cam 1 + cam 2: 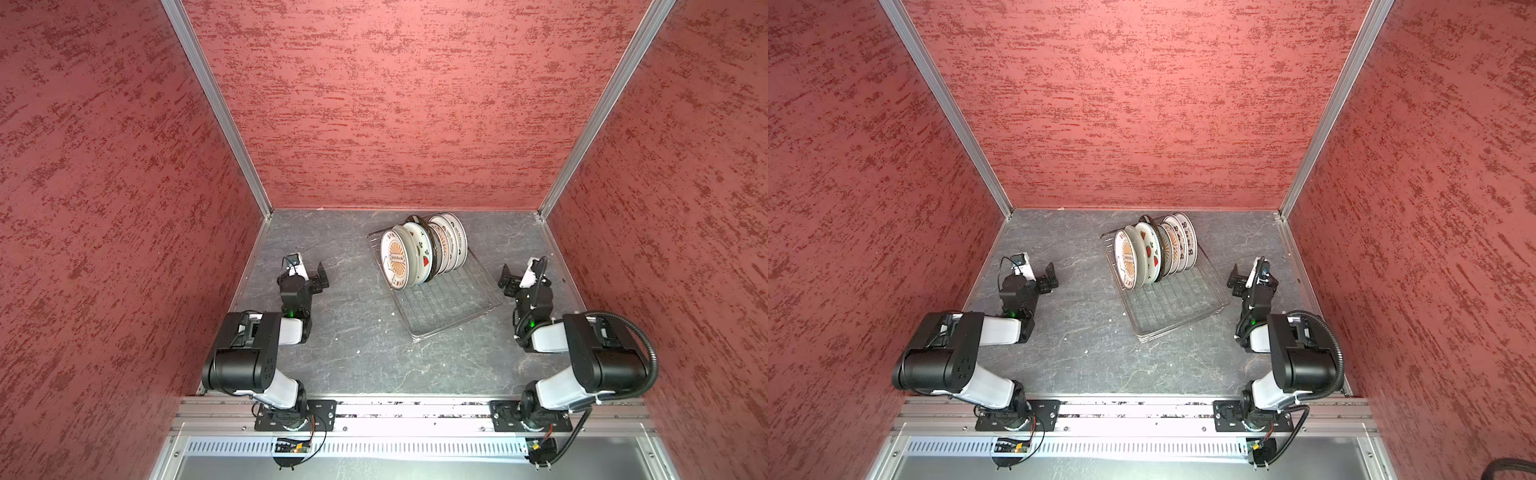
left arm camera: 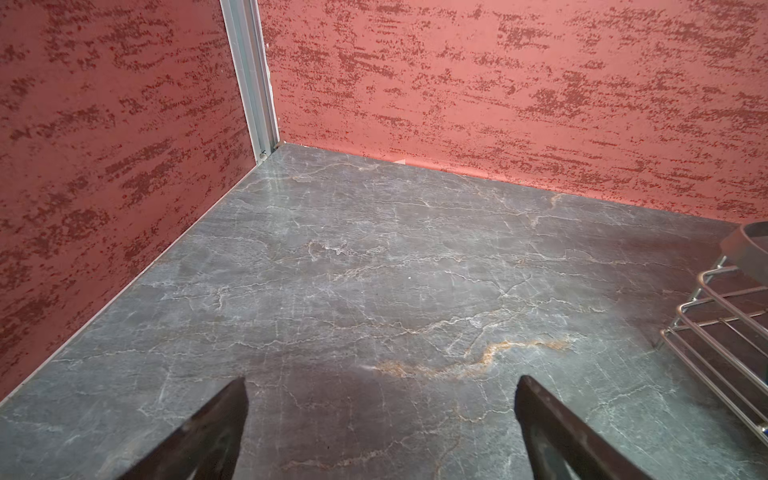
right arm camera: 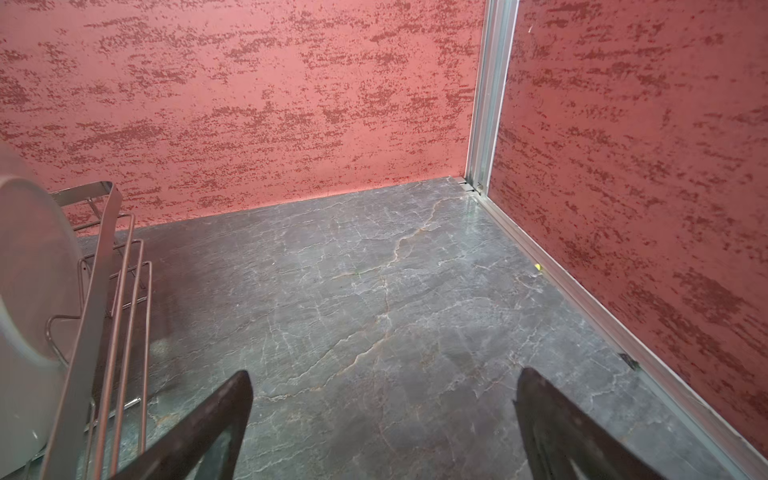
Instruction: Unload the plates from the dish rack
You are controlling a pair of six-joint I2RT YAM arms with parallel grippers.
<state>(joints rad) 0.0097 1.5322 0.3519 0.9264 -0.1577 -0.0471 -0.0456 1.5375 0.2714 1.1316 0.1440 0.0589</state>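
Note:
Several plates (image 1: 419, 253) (image 1: 1154, 253) stand on edge in the far half of the silver wire dish rack (image 1: 449, 307) (image 1: 1175, 307), at the back centre of the table. The front plate (image 1: 397, 257) has an orange sunburst; behind it is one with watermelon prints (image 1: 422, 253). My left gripper (image 1: 320, 276) (image 1: 1050, 276) (image 2: 380, 380) hangs open and empty, well left of the rack. My right gripper (image 1: 507, 278) (image 1: 1235, 278) (image 3: 384, 374) is open and empty just right of it. The wrist views catch the rack's corner (image 2: 715, 332) (image 3: 112, 291) and a plate's pale back (image 3: 29, 291).
The grey marbled table (image 1: 353, 332) is boxed in by red textured walls (image 1: 395, 104) on three sides, with aluminium corner posts (image 1: 216, 108). Both arm bases sit on a metal rail (image 1: 415, 415) along the front edge. The rack's near half holds nothing.

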